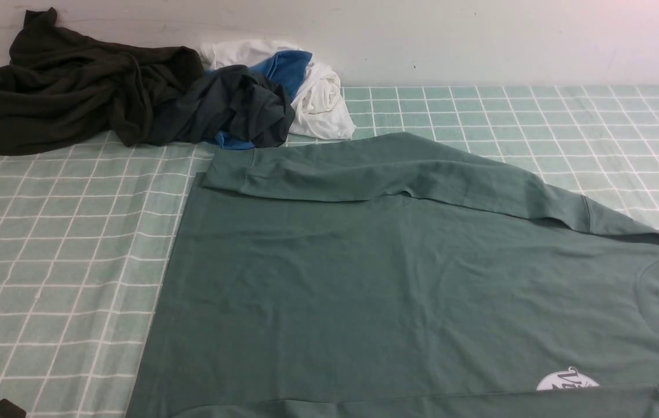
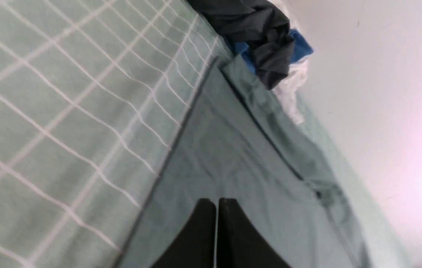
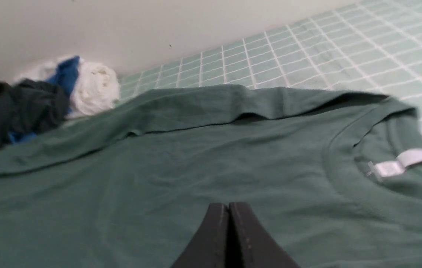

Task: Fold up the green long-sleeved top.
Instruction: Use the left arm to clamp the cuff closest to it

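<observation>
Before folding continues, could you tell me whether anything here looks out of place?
Nothing looks damaged. The green long-sleeved top lies flat, its far sleeve folded over the body. Only the far left looks untidy: dark olive garment, navy-grey garment and white garment, all crumpled together.

Left claw (image 2: 216, 203): two black fingers pressed flat together, only a hairline slit between the tips, and nothing pinched in it. The left wrist is rolled far over to one side, so its camera sees the scene tipped almost on end.

Right claw (image 3: 228, 206): dark fingers closed tip to tip, seam tight, nothing gripped. The right wrist is level, pitched a little downward and pointing forward.
</observation>
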